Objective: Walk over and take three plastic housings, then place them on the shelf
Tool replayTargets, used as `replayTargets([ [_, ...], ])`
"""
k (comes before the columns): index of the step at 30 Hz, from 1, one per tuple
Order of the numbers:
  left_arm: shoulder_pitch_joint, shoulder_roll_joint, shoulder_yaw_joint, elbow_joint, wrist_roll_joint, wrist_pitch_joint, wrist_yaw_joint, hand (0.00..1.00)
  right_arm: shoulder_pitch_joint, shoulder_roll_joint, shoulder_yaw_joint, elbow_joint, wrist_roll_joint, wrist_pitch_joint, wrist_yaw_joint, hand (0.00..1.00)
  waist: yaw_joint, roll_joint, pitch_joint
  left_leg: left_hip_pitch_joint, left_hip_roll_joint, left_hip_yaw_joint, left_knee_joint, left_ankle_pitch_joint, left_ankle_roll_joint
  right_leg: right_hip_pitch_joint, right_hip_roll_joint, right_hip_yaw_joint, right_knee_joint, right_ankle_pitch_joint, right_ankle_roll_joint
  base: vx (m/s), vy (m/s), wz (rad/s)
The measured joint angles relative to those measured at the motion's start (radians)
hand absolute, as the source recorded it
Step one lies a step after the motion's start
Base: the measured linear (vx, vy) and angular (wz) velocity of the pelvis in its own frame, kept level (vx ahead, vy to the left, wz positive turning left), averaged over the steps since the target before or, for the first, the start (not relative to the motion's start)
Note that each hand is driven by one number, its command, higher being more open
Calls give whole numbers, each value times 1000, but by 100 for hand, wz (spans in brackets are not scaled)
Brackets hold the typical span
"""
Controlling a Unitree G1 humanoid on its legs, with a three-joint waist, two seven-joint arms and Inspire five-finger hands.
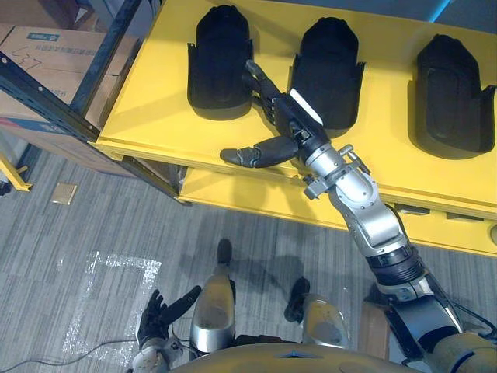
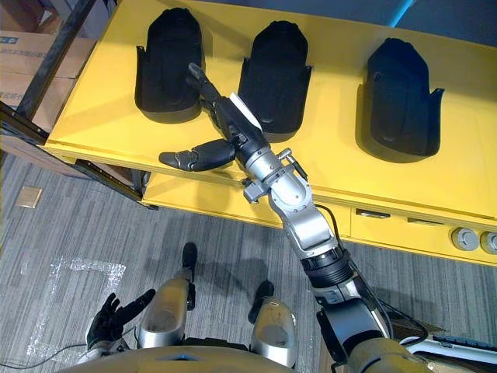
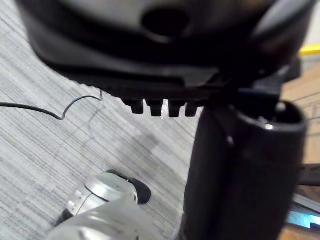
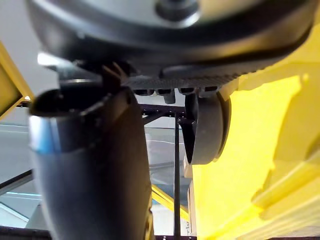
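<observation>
1. Right arm: stretched forward and up from the lower right, reaching left over the near edge of the yellow shelf.
2. Right hand: open wide and holding nothing. The fingers are straight and point to the far left, into the gap between the left housing and the middle housing. The fingertips lie at the right flange of the left housing; contact cannot be confirmed. The thumb is splayed well out to the left, above the shelf's near edge.
3. Left hand: hangs low at the near left, above the grey carpet floor. The fingers are spread and relaxed, with nothing in them.
4. Task items: three black plastic housings lie in a row along the far part of the shelf, each apart from its neighbour. The right housing is well apart from the hand.
5. Surroundings: cardboard boxes stand at the far left, behind a dark rack frame.
</observation>
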Motion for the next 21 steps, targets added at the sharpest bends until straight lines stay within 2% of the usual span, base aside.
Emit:
replayTargets([
  [5, -17, 0, -8, -8, -3, -9, -4, 100, -9, 3, 3, 0, 0, 0, 8, 100, 4, 9, 9, -15, -1, -10, 16, -4, -1, -2, 0, -7, 1, 0, 0, -3, -16, 6],
  [12, -23, 0, -25, -18, -2, -9, -1, 100, -33, 19, 46, 0, 7, 0, 21, 100, 3, 9, 9, -16, -2, -10, 19, -6, -1, 0, -1, -7, 0, 0, 1, 0, 0, 0],
  [21, -23, 0, -25, -18, -2, -8, 11, 100, -33, 44, 86, -1, 30, 0, -15, 100, 3, 6, 12, -23, -2, -10, 33, -15, 1, 0, -1, -6, 0, -1, 1, 0, 0, 0],
])
